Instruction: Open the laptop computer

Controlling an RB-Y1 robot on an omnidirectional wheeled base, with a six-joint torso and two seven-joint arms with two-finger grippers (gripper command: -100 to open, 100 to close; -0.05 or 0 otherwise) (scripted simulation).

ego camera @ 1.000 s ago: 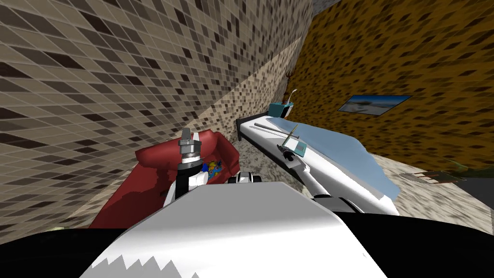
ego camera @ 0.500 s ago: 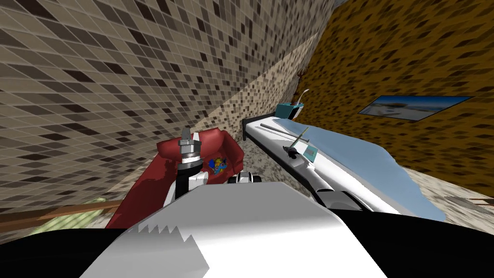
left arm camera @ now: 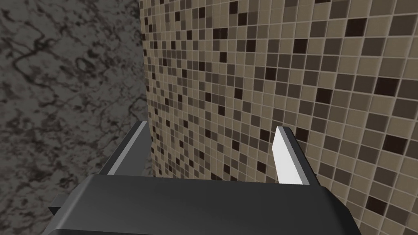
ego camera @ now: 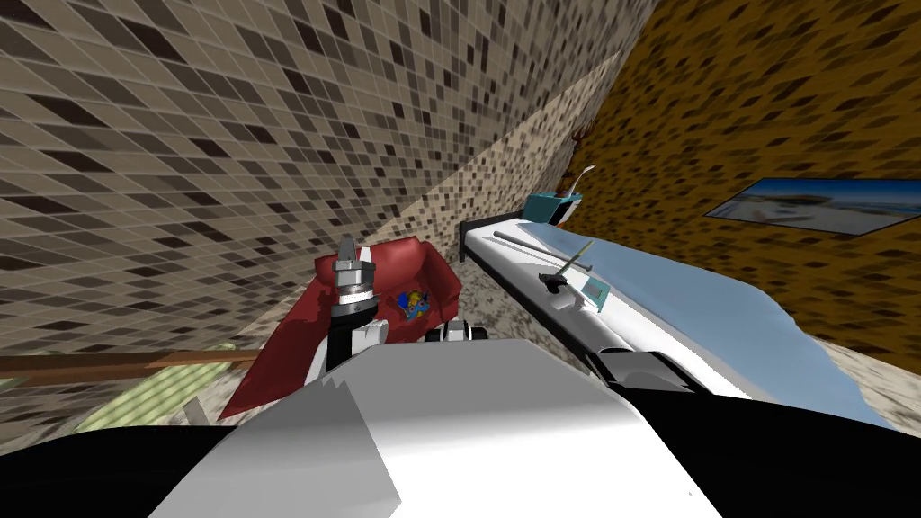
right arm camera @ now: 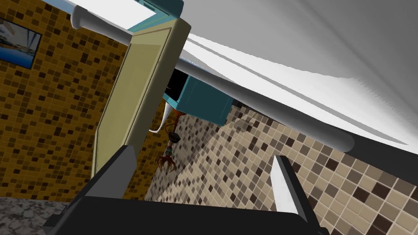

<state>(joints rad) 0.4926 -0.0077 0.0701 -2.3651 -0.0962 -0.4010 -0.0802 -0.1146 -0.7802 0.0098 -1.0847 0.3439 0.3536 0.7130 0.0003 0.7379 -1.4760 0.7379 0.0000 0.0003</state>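
Note:
The laptop stands partly open on the bed as a thin beige lid (ego camera: 576, 256) with a teal part (ego camera: 595, 292) beside it. In the right wrist view its beige slab (right arm camera: 134, 94) rises just outside one finger (right arm camera: 118, 171). My right gripper (right arm camera: 204, 179) is open with nothing between its fingers, and it reaches over the bed's near edge (ego camera: 550, 281). A grey rod (right arm camera: 261, 102) crosses behind the slab. My left gripper (ego camera: 346, 252) is raised in front of the red armchair, open and empty (left arm camera: 212, 155).
A red armchair (ego camera: 396, 288) holding a colourful toy (ego camera: 412, 304) stands left of the bed (ego camera: 719, 324), which has a white and light blue cover. A teal nightstand (ego camera: 549, 207) sits at the bed's far end. A brown rail (ego camera: 117, 362) and green floor patch (ego camera: 153, 396) lie left.
My head camera has swung, so armchair, bed and wall picture slid right and the brown rail and green patch came into view. Only my left arm keeps its pose; the right one has shifted right.

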